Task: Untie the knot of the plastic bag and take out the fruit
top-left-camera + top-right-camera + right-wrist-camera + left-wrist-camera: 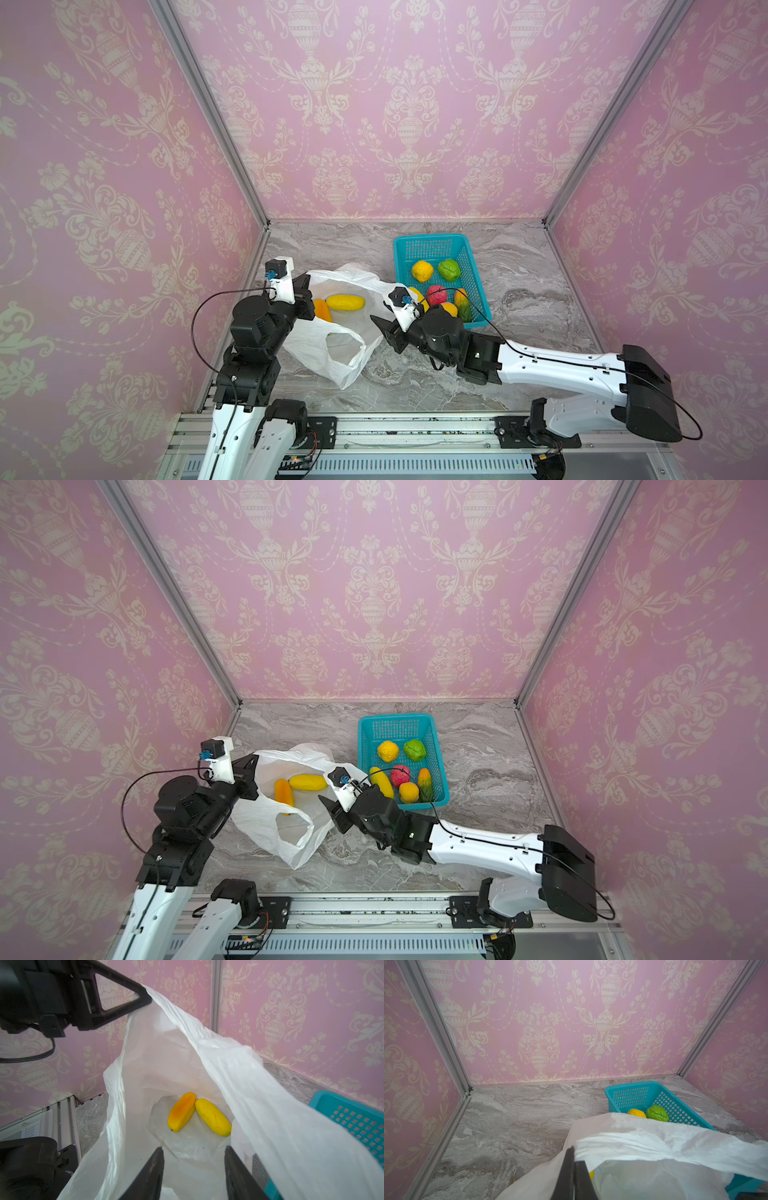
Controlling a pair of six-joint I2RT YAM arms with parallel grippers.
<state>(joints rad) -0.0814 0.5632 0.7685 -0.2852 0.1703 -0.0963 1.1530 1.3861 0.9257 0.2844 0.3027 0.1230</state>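
- plastic bag [332,345]: mouth open, lying just beside the basket.
- teal basket [428,239]: holds six fruits [388,751].
- left gripper [573,1157]: pinching the bag's rim.
- right gripper [194,1153]: jaws apart, empty, at the bag's mouth.
- two oblong yellow fruits [213,1116]: inside the bag.

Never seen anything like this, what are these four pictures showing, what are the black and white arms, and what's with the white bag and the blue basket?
Two robot arms with pincer grippers work on a marble table. Two pictures look down from overhead; two come from cameras on the wrists. The left gripper is shut on the rim of the plastic bag, holding it open. The right gripper, jaws apart and empty, points into the bag at two yellow-orange fruits. Six others lie in the teal basket.
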